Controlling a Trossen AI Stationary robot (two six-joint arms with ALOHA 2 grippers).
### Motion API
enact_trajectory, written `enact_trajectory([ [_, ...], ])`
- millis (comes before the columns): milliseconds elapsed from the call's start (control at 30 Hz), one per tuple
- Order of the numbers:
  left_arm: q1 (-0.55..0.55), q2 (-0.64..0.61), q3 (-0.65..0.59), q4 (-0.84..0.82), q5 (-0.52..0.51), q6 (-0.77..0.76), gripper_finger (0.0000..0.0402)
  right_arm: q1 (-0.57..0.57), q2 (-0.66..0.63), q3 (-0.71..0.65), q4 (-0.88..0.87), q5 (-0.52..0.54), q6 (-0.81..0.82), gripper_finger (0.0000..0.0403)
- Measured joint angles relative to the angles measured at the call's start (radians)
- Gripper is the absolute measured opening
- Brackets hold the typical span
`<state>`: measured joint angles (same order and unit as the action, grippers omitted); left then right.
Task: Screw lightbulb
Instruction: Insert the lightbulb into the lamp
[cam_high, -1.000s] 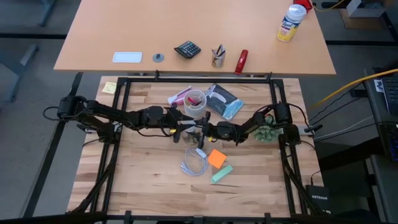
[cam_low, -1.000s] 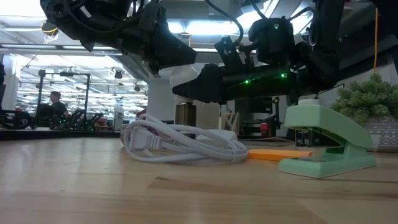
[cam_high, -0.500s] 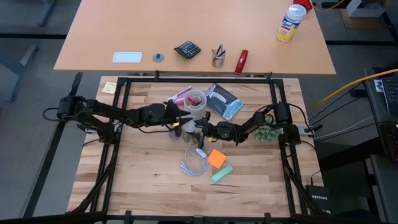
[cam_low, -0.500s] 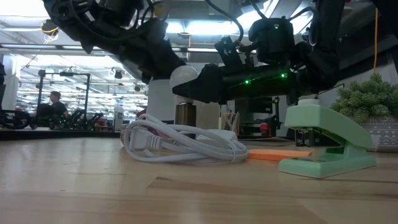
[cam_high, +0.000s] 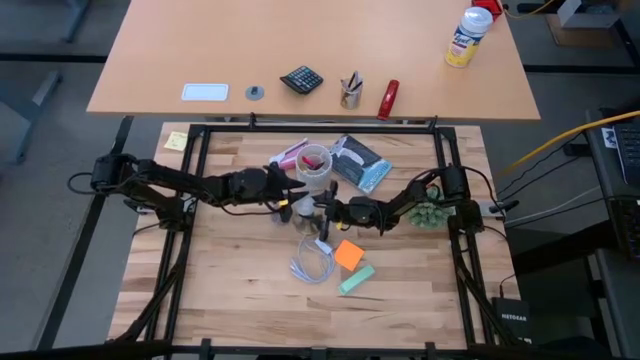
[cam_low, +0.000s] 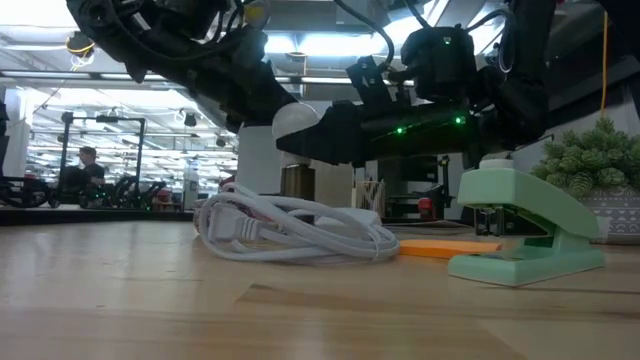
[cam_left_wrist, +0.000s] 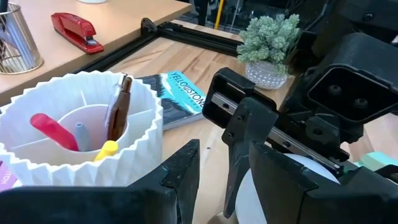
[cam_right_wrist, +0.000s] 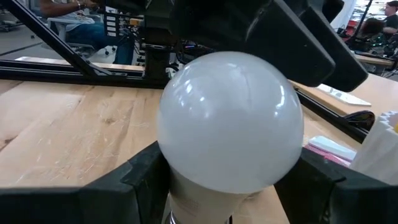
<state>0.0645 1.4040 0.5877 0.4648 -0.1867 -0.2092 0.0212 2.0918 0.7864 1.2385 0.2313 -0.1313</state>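
The white lightbulb (cam_right_wrist: 230, 118) stands in a lamp base on the middle of the table, its round dome (cam_low: 296, 120) pointing up. My right gripper (cam_high: 326, 207) comes from the table's right and is shut on the bulb. My left gripper (cam_high: 292, 193) comes from the table's left and stands right at the dome with its fingers (cam_left_wrist: 186, 168) apart. In the left wrist view part of the white bulb (cam_left_wrist: 239, 199) shows between and behind the fingers. The bulb's base is hidden by my right gripper. My right gripper holds the lightbulb between its two fingers (cam_right_wrist: 146, 177), at the narrowing part just below the dome (cam_right_wrist: 186, 196). It comes about level from the table's right. The bulb sits in the lamp base, dome up. My left gripper: whether its fingers touch the dome, I cannot tell.
A looped white cord (cam_high: 312, 262) lies just near of the grippers, with an orange pad (cam_high: 349, 254) and a green stapler (cam_low: 525, 235) beside it. A white pleated cup with pens (cam_left_wrist: 81, 137), a book (cam_high: 360, 163) and a small plant (cam_high: 430, 213) stand farther back.
My left gripper has turned about its wrist and drawn slightly back toward the table's left, so that more of the bulb's dome shows in the low view. My right gripper and the bulb have kept still.
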Motion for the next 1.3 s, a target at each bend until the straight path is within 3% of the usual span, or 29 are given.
enact_trajectory([
  [300, -0.010, 0.000, 0.000, 0.002, 0.011, 0.014, 0.0131, 0.002, 0.002, 0.000, -0.021, 0.030, 0.063, 0.0248],
  [500, -0.011, 0.000, 0.000, 0.001, 0.022, 0.014, 0.0131, 0.002, 0.005, 0.041, -0.098, 0.082, 0.086, 0.0292],
  [767, -0.012, 0.001, -0.002, -0.008, 0.027, 0.010, 0.0131, -0.002, 0.003, 0.111, -0.208, 0.052, 0.082, 0.0338],
  [1300, 0.000, -0.032, -0.004, -0.014, 0.020, 0.023, 0.0131, -0.003, 0.000, 0.116, -0.228, 0.038, 0.085, 0.0342],
])
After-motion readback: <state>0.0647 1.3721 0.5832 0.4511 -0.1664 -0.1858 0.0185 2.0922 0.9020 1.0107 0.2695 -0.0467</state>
